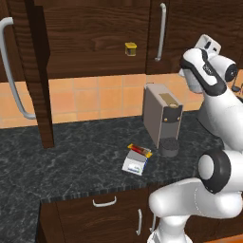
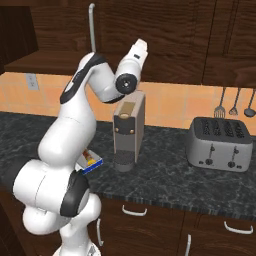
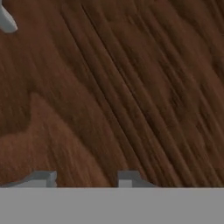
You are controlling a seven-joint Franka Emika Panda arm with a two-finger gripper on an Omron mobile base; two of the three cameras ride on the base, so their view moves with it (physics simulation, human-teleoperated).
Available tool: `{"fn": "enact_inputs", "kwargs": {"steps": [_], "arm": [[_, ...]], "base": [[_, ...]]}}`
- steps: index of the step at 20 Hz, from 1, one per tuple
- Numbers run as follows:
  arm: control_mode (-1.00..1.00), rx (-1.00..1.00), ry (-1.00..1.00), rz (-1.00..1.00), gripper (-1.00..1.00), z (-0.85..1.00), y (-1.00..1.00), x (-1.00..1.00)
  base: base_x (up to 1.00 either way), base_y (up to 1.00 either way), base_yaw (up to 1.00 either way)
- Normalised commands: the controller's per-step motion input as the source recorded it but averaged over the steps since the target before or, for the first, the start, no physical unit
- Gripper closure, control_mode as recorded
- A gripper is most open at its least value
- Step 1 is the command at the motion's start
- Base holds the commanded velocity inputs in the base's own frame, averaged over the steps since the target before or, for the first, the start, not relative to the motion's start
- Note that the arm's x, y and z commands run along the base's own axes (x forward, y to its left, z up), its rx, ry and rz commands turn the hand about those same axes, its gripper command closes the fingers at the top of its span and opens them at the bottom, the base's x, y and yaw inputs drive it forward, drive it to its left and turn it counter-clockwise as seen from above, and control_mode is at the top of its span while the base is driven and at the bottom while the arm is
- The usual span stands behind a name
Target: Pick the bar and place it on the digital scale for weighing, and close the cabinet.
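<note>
My gripper (image 3: pixel 85 177) sits at the bottom centre of the hand view, facing bare wood grain; its two tips stand a modest gap apart with nothing between them, and whether they are spread or closing I cannot tell.

Low in the left base view, just right of centre, the bar (image 1: pixel 140 150) already lies on the scale (image 1: pixel 135 162); the right base view shows the same pair at lower left, behind my arm; so weighing looks done, and a careless swing of my elbow could knock the bar off.

Just beyond stands the coffee machine (image 1: pixel 161 119); my forearm hangs above it and could clip it.

Farthest, the cabinet (image 1: pixel 102 35) is not yet shut; its door (image 1: pixel 33 71) juts out at the left edge, far from my hand; pushing the wrong panel would achieve nothing, and a glancing push on that door could slip off its handle (image 1: pixel 12 69).
</note>
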Motion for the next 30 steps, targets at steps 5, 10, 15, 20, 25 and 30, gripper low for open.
{"fn": "enact_inputs", "kwargs": {"steps": [5, 10, 15, 20, 25, 30], "arm": [[-1.00, -0.03, 0.00, -0.02, -1.00, -0.04, 0.10, 0.43], [-1.00, -0.02, 0.02, 0.00, -1.00, -0.25, 0.11, 0.32], [-1.00, 0.00, -0.16, 0.00, -1.00, 0.19, 0.00, -0.54], [-1.00, -0.02, -0.12, 0.00, -1.00, 0.25, 0.11, -0.77], [-1.00, -0.02, -0.02, 0.00, -1.00, -0.05, 0.88, -0.01], [-1.00, 0.00, -0.07, 0.00, -1.00, 0.00, 0.92, -0.35]], "base": [[0.00, 0.00, 0.00], [0.00, 0.00, 0.00], [0.00, 0.00, 0.00], [0.00, 0.00, 0.00], [0.00, 0.00, 0.00], [0.00, 0.00, 0.00]]}}
